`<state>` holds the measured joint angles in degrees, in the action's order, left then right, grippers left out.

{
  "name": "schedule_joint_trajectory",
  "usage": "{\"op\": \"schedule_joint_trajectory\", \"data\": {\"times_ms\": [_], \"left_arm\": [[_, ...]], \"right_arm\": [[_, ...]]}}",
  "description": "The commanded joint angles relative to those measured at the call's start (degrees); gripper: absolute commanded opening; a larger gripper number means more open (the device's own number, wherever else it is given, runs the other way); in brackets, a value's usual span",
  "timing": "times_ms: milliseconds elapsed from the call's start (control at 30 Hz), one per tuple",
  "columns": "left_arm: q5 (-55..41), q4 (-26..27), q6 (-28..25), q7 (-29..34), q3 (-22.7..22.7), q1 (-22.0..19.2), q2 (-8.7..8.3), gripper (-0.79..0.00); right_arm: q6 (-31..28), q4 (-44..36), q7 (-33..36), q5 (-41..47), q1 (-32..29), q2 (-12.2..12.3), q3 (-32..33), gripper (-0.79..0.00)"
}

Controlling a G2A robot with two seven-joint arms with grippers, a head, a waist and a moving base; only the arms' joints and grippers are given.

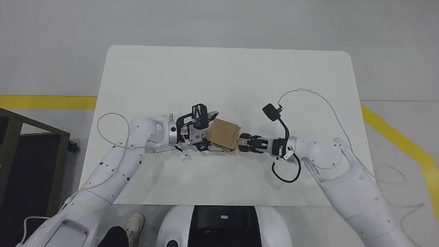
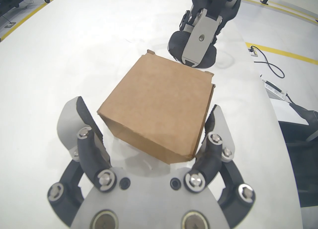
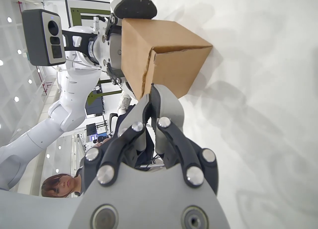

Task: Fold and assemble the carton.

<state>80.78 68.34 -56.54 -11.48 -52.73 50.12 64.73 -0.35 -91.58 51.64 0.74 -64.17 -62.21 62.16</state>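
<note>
The brown carton (image 1: 224,135) is folded up as a closed box, held up above the middle of the white table (image 1: 288,75). My left gripper (image 2: 146,118) is open and straddles the carton (image 2: 159,101). One of its fingers (image 2: 215,125) lies against the carton's side, and the other finger (image 2: 82,113) lies against the opposite side. My right gripper (image 3: 151,92) is shut, and its tips press on the edge seam of the carton (image 3: 171,66). From above, the right gripper (image 1: 241,142) meets the box opposite the left gripper (image 1: 204,137).
A black cable (image 1: 281,113) loops on the near side of the right wrist. A dark cart (image 1: 27,158) stands off the table's left edge. Bare tabletop lies on all sides of the carton, widest toward the far edge.
</note>
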Motion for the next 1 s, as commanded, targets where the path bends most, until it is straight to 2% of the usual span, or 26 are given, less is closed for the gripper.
{"op": "schedule_joint_trajectory", "data": {"times_ms": [0,433,733,867,967], "left_arm": [[-0.1,0.0,0.0,0.0,0.0,0.0,0.01,0.000],[-0.1,0.1,-0.1,0.0,0.1,0.0,0.03,0.000],[-0.2,0.3,-0.1,0.1,0.0,0.0,-0.01,0.000],[-0.2,0.5,-0.5,0.1,-0.9,0.4,-0.35,0.000],[-0.5,1.5,-1.5,-0.2,-1.9,1.2,-0.86,0.000]], "right_arm": [[0.0,0.2,0.0,0.1,0.3,-0.1,-0.5,-0.785],[0.0,2.3,-0.2,0.5,3.0,-1.1,-3.8,-0.785],[-0.1,2.5,-0.3,0.3,3.3,-1.2,-3.8,-0.785],[0.0,1.5,-0.4,-0.2,2.3,-0.8,-2.2,-0.693],[0.0,0.8,-0.6,-0.4,1.3,-0.4,-0.7,-0.680]]}}
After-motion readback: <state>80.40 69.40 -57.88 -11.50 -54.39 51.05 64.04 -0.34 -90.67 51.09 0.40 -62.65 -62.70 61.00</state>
